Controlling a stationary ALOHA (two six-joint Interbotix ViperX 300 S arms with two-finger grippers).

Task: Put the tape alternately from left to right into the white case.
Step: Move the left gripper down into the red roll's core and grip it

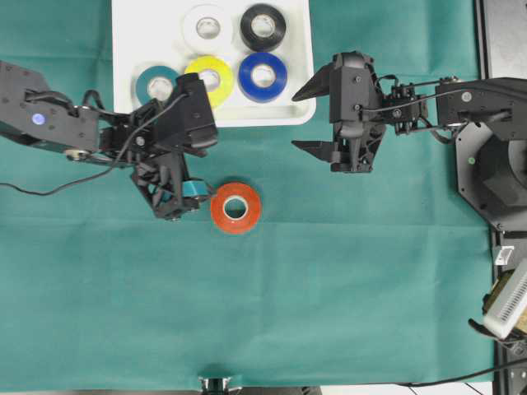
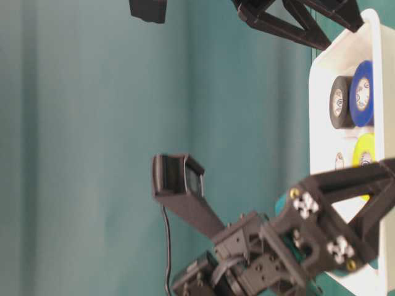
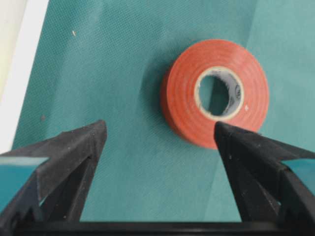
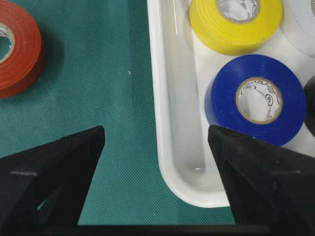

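An orange-red tape roll (image 1: 235,207) lies flat on the green cloth, below the white case (image 1: 123,49). Inside the case lie white (image 1: 206,26), black (image 1: 263,26), teal (image 1: 156,82), yellow (image 1: 211,78) and blue (image 1: 263,76) rolls. My left gripper (image 1: 185,202) is open just left of the orange-red roll (image 3: 216,91), which sits ahead of its right fingertip, outside the jaws. My right gripper (image 1: 296,121) hangs open over the case's near right corner (image 4: 197,196), with the blue roll (image 4: 258,98) beside one finger and nothing held.
The green cloth (image 1: 346,288) covers the table. Dark robot bases and equipment (image 1: 494,164) stand along the right edge. A camera mount (image 1: 216,383) sits at the front edge. The left arm (image 1: 49,119) reaches in from the left and overlaps the case's lower edge.
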